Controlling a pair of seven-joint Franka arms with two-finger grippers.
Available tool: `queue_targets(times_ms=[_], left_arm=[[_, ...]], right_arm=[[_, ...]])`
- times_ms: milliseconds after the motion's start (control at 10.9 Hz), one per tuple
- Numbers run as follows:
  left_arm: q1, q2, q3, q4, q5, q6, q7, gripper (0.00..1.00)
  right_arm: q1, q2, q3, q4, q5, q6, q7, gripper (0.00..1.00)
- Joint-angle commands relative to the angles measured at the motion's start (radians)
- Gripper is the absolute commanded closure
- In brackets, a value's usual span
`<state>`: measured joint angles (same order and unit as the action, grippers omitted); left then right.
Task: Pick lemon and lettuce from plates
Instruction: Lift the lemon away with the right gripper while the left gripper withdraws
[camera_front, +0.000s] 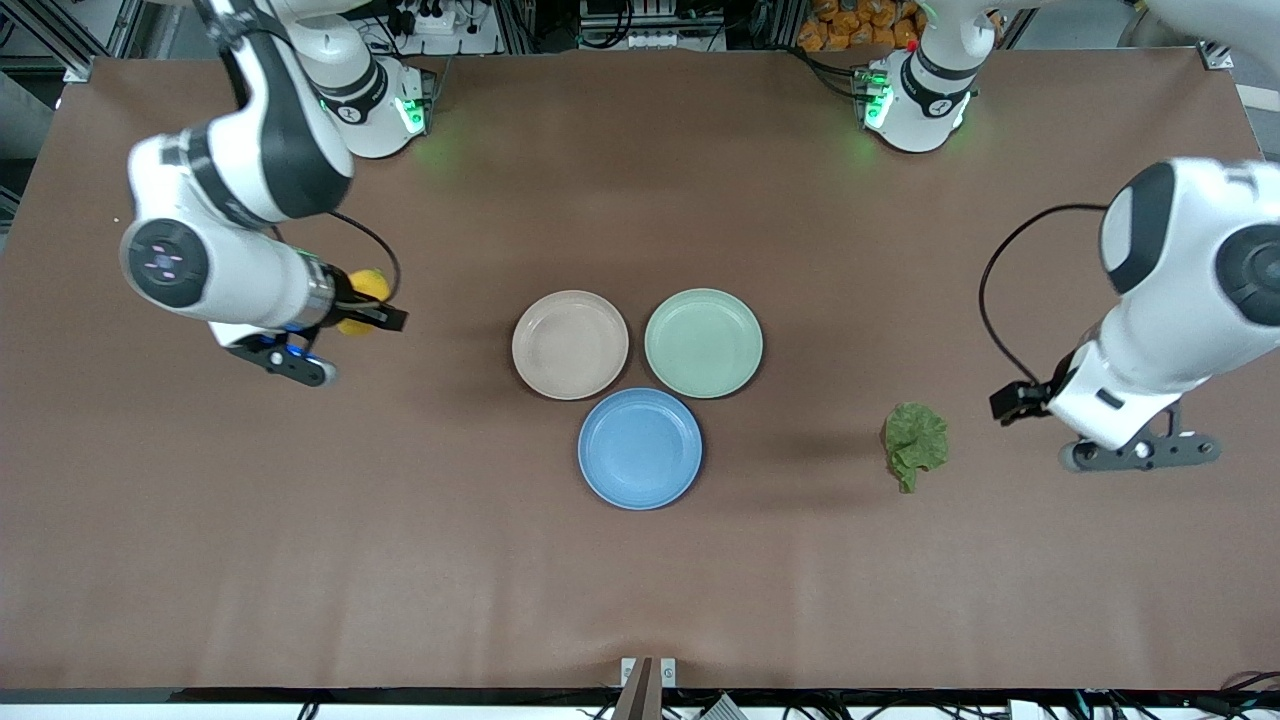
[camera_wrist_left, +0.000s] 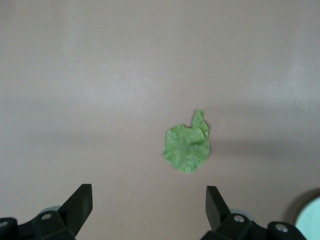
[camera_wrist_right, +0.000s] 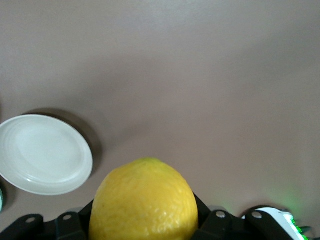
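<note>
The lemon (camera_wrist_right: 145, 200) was clamped in the right pincer (camera_front: 372, 318) above the tabletop (camera_front: 640, 580), clear of both emptied plates (camera_front: 570, 344). The lettuce (camera_front: 915, 443) lay on the tabletop under the wide-spread left pincer (camera_wrist_left: 149, 202), evidently released there.

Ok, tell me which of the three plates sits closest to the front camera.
The bright blue plate. It lies lowest in the front view, centred below the beige-pink plate and the mint green plate, which sit side by side farther from the camera.
</note>
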<state>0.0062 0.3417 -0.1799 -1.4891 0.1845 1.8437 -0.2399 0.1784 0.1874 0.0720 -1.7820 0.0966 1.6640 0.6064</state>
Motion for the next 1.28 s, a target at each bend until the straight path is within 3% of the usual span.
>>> queue_targets(times_ms=[0, 548, 822, 1187], left_arm=[[0.003, -0.107, -0.009, -0.017, -0.051, -0.095, 0.024, 0.00], [0.012, -0.239, -0.003, -0.019, -0.102, -0.217, 0.025, 0.00], [0.026, -0.289, 0.003, -0.020, -0.123, -0.260, 0.052, 0.00], [0.061, -0.349, 0.005, -0.025, -0.184, -0.320, 0.086, 0.00]], right_arm=[[-0.075, -0.045, 0.009, 0.036, 0.009, -0.104, -0.130, 0.65], [-0.187, -0.111, 0.008, 0.093, -0.118, -0.187, -0.409, 0.65], [-0.250, -0.138, 0.008, 0.085, -0.135, -0.187, -0.563, 0.65], [-0.277, -0.152, 0.009, 0.078, -0.150, -0.161, -0.614, 0.65]])
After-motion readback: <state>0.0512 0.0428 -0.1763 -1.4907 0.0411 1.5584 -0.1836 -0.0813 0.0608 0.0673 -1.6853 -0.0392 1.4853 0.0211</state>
